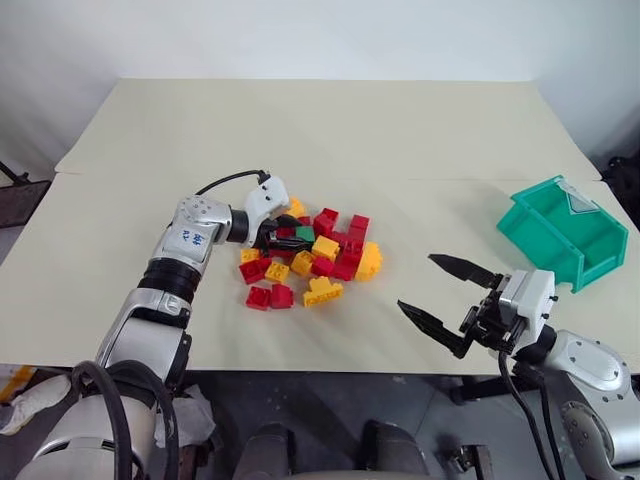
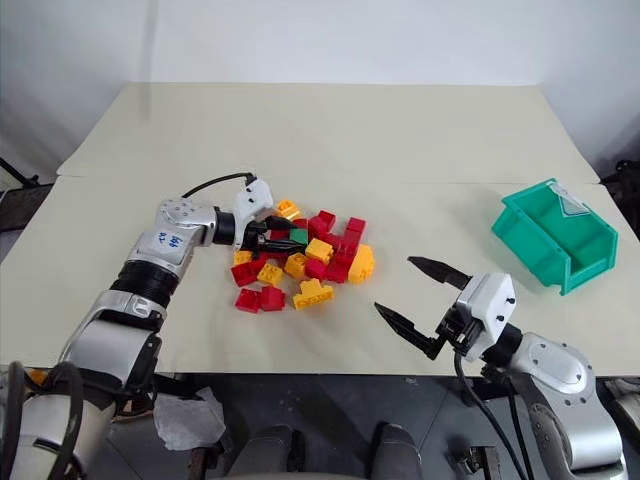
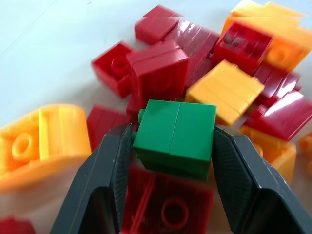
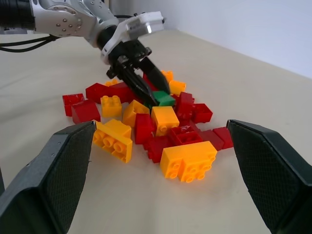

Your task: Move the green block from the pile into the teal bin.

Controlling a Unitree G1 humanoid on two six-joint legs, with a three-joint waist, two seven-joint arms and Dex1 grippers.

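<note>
Left claw (image 3: 173, 161) half-shut, fingers flanking small bright green plastic studded brick (image 3: 174, 136) atop red-yellow brick pile (image 1: 310, 260); squeeze squarely, lift straight.

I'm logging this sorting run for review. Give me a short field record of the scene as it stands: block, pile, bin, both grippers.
green block: in the pile, between the left gripper's fingers
pile: red and yellow bricks heaped mid-table
teal bin: on the table, right of the pile, apart from it; no brick visible inside
left gripper: in the pile, a finger against each side of the block
right gripper: open wide, holding nothing, near the table's front edge
task state: block not yet lifted
</note>
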